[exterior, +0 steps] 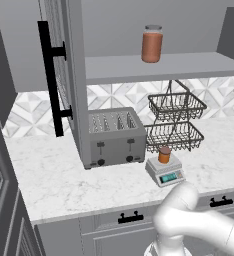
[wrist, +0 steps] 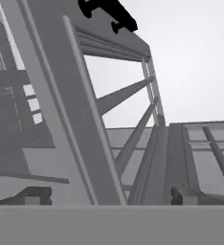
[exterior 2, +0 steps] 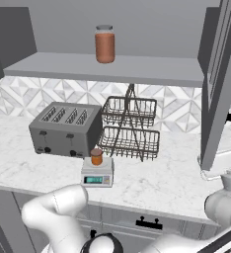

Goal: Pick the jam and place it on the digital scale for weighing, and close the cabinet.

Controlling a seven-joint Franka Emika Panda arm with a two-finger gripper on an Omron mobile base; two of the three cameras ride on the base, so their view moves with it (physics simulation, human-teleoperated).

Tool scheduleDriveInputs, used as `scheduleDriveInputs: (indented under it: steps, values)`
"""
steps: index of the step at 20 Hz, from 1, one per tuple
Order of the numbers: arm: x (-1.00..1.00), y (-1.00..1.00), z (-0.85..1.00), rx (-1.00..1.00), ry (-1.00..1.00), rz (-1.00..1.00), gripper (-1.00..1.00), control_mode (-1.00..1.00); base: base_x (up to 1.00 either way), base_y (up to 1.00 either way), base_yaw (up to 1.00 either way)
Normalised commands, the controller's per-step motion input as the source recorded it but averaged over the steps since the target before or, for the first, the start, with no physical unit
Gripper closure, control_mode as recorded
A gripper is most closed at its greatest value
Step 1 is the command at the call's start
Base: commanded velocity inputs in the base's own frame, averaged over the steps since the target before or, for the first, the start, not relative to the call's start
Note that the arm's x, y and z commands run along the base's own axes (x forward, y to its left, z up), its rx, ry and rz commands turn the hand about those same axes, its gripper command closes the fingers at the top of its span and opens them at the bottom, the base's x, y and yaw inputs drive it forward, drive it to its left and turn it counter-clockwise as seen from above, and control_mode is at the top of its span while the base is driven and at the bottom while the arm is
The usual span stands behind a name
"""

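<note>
Orange glass catches the eye first in the left base view: the jam [exterior: 164, 154] stands upright on the plate of the digital scale [exterior: 164, 171], whose teal display faces the front edge of the marble worktop [exterior: 54, 180]. Just behind the scale is a 2-tier wire basket rack [exterior: 175, 122], and to the scale's left a grey toaster [exterior: 114, 136] with 4 slots. Above the scale, on the cabinet shelf, stands a taller reddish-brown jar [exterior: 152, 43] with a grey lid. The cabinet door [exterior: 64, 75] to the left of the toaster stands swung out, its long black bar handle [exterior: 51, 77] facing the room.

From the right base view, the jam [exterior 2: 96, 156] again sits on the digital scale [exterior 2: 97, 174], in front of the rack [exterior 2: 130, 127] and to the right of the toaster [exterior 2: 65, 129]. The tall jar [exterior 2: 104, 44] is on the shelf above. Well to the right of the scale, a second cabinet door [exterior 2: 218, 84] hangs open, edge-on.

In the hand view, the tool [wrist: 109, 195] has its 2 dark finger tips [wrist: 35, 195] spread wide with nothing between them, looking up along the panelled frame of a cabinet door [wrist: 61, 110], a black handle [wrist: 109, 13] near the frame's top.
</note>
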Motion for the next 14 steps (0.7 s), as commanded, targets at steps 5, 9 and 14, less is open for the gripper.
scheduleDriveInputs:
  steps: [5, 9, 14]
  values:
    - [0.0, -0.43, 0.47, 0.0, 0.25, 0.02, -1.0, -1.0, 0.0, 0.0, 0.0]
    - [-0.01, 0.12, 0.72, -0.12, 0.2, 0.01, -1.0, -1.0, 0.0, 0.0, 0.0]
    - [-0.22, 0.95, 0.67, -0.37, 0.0, 0.0, -1.0, -1.0, 0.0, 0.0, 0.0]
